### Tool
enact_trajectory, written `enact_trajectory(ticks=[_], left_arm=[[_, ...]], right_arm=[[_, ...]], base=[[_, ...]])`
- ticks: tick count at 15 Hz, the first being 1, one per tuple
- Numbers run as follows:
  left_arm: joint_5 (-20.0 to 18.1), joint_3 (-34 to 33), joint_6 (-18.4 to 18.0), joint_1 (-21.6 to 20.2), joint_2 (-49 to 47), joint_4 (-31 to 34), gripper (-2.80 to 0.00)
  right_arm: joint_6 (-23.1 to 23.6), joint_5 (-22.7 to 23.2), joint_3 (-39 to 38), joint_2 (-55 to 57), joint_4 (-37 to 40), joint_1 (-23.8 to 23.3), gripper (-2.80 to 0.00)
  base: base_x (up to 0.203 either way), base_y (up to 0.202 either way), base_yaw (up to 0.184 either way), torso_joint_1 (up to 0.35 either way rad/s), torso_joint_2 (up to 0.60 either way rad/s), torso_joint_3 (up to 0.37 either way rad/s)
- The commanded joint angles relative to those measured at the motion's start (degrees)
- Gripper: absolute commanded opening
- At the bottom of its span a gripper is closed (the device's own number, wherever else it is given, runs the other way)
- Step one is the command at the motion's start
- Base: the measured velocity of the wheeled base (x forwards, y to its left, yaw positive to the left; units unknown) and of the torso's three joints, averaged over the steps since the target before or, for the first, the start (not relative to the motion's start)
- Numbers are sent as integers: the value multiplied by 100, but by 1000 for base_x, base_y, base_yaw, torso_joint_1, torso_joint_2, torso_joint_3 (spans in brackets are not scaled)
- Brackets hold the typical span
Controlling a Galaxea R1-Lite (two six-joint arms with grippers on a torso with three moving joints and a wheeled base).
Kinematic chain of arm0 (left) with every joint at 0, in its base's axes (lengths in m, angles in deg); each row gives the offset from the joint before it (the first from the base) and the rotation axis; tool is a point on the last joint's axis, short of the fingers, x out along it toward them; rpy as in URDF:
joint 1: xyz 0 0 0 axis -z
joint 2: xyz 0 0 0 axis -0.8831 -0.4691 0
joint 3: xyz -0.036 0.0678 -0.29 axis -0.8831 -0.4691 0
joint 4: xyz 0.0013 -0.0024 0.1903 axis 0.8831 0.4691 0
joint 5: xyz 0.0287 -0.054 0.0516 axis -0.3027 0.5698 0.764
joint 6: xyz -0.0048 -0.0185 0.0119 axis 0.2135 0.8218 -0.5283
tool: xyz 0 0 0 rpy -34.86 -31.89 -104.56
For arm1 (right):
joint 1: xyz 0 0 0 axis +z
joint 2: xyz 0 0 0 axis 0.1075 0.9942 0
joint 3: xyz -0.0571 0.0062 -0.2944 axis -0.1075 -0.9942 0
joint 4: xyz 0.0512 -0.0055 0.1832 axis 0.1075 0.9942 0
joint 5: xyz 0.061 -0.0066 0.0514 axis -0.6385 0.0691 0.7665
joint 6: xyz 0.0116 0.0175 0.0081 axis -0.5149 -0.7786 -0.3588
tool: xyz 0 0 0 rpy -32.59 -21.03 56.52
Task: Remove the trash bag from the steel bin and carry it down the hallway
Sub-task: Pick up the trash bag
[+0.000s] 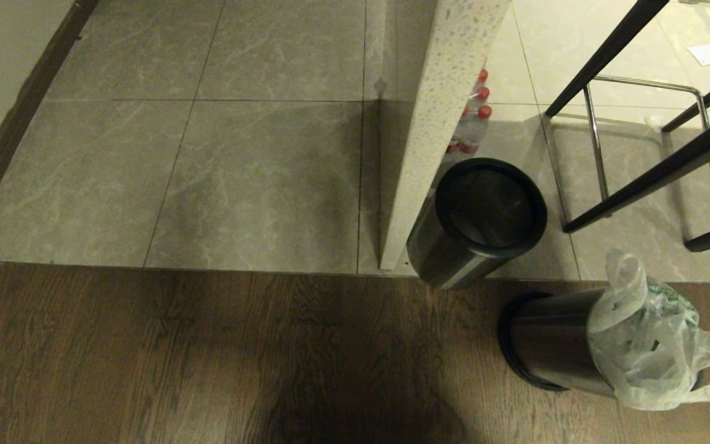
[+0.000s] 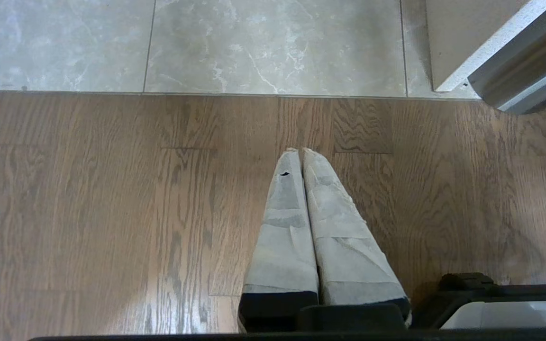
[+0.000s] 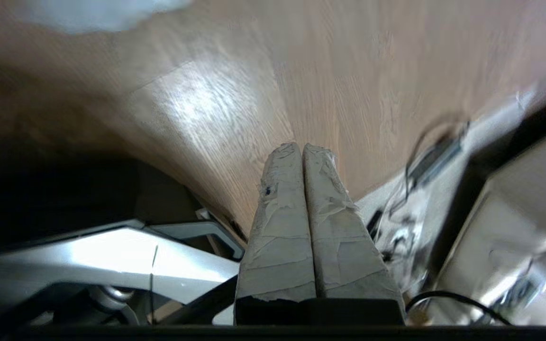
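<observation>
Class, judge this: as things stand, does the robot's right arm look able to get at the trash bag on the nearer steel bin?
Probably yes. The trash bag drapes over the steel bin on the robot's right, handles loose on top, nothing covering it. The right gripper is shut and must open first.

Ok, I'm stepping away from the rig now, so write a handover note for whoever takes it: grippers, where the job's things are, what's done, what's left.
Left gripper: shut, empty, over the wood floor.
Right gripper: shut, empty, over wood floor; only its dark tip shows in the head view, at the lower right edge.
Steel bin: on the wood floor at the robot's right, the trash bag in its mouth, loop handles free.
A second, bagless bin stands beside the speckled panel.
Done: nothing visible.
Left: grasp the bag, pull it out, carry it down the hallway.
</observation>
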Motion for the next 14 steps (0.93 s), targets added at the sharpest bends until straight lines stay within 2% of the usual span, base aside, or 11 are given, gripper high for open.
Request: enact_trajectory(ticks=[1, 2, 3, 7, 9, 12, 14], left_arm=[[2, -9, 2, 2, 9, 0, -280], [2, -9, 2, 2, 9, 0, -280], [2, -9, 2, 2, 9, 0, -280], [2, -9, 2, 2, 9, 0, -280], [2, -9, 2, 2, 9, 0, -280], [2, -9, 2, 2, 9, 0, -280], [2, -9, 2, 2, 9, 0, -280]], right_arm=[[-19, 25, -354, 213, -346, -375, -280], [-23, 83, -441, 275, -518, -462, -280], [-25, 156, -449, 294, -523, -523, 0], [-102, 352, -471, 438, -689, -660, 0], [-354, 425, -480, 835, -1458, -692, 0], [-403, 445, -484, 864, -1531, -700, 0], [-576, 691, -464, 1075, -2279, -783, 0]], base=[[0, 0, 0, 0, 0, 0], [0, 0, 0, 0, 0, 0], [0, 0, 0, 0, 0, 0], [0, 0, 0, 0, 0, 0], [0, 0, 0, 0, 0, 0], [0, 0, 0, 0, 0, 0], [0, 0, 0, 0, 0, 0]])
